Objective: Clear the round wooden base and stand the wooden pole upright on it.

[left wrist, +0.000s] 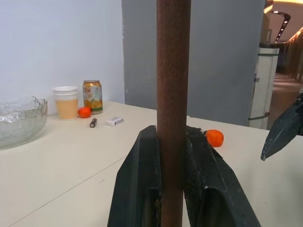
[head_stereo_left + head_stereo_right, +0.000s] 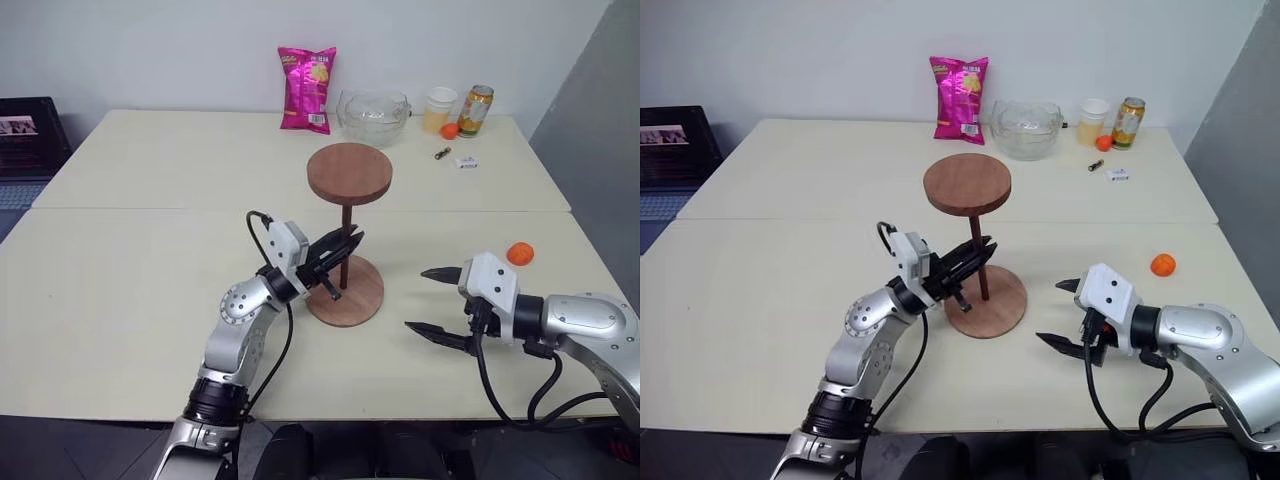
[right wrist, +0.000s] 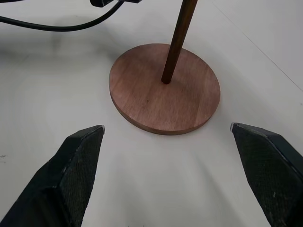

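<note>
With my left gripper (image 2: 345, 243) clamped on the wooden pole (image 2: 346, 236), which stands upright in the centre of the round wooden base (image 2: 352, 291), I should open straight and gently so it stays put, my right gripper (image 2: 432, 301) wide open and empty beside the base

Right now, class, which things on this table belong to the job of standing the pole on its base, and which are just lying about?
Belong to the job:
round wooden base
wooden pole
left gripper, shut on the pole

Lying about:
pink snack bag
glass bowl
cup
can
two orange fruits
</note>
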Motion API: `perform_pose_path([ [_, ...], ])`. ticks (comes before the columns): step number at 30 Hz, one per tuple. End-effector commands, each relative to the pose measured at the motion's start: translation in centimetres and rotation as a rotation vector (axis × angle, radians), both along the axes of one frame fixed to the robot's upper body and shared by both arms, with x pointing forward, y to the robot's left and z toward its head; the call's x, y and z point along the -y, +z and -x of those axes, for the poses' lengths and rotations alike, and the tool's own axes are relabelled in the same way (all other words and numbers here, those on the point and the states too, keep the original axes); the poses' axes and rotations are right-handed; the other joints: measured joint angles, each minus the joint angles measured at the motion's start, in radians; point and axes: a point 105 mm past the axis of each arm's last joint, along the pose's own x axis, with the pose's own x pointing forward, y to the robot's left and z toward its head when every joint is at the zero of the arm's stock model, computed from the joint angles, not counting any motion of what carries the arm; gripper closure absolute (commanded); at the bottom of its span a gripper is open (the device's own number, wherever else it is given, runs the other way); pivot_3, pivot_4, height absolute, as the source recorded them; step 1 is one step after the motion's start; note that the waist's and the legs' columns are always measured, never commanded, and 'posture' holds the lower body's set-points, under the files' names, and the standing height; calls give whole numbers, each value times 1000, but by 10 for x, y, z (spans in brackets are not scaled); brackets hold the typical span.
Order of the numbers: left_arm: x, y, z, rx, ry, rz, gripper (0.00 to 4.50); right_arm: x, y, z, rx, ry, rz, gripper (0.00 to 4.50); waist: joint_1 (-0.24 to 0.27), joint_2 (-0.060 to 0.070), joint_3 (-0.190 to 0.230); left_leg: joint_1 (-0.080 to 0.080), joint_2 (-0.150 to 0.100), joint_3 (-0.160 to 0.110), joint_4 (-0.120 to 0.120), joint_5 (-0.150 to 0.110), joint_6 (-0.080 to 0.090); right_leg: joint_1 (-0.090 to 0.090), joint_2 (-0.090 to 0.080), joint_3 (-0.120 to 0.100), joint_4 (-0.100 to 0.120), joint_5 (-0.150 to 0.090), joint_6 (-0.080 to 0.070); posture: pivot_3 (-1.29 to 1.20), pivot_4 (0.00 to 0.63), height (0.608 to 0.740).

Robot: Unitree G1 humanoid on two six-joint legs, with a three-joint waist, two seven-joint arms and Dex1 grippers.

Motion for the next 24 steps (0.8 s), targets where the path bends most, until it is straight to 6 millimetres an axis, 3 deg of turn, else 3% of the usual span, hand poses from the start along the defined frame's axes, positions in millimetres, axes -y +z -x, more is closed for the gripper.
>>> perform_pose_path([
  [1, -9, -20, -2, -84, 43, -40, 4249, -5, 12, 2, 35, 3, -32, 0, -1, 0, 0, 0, 0, 0, 0, 0, 0, 0, 0, 0, 0, 0, 0, 0, 150, 740],
  [13, -12, -35, -6, -135, 68, -98, 4249, -7, 14, 0, 22, -12, -54, 0, -2, 0, 0, 5, 0, 0, -2, 0, 0, 4, 0, 0, -1, -1, 1, 0, 150, 740],
  [24, -12, -27, -3, -95, 56, -153, 4249, -7, 14, 2, 28, -2, -53, 0, -3, 0, -1, 8, 0, 0, -3, 0, 0, 7, 1, 1, -1, -3, 6, 0, 150, 740],
])
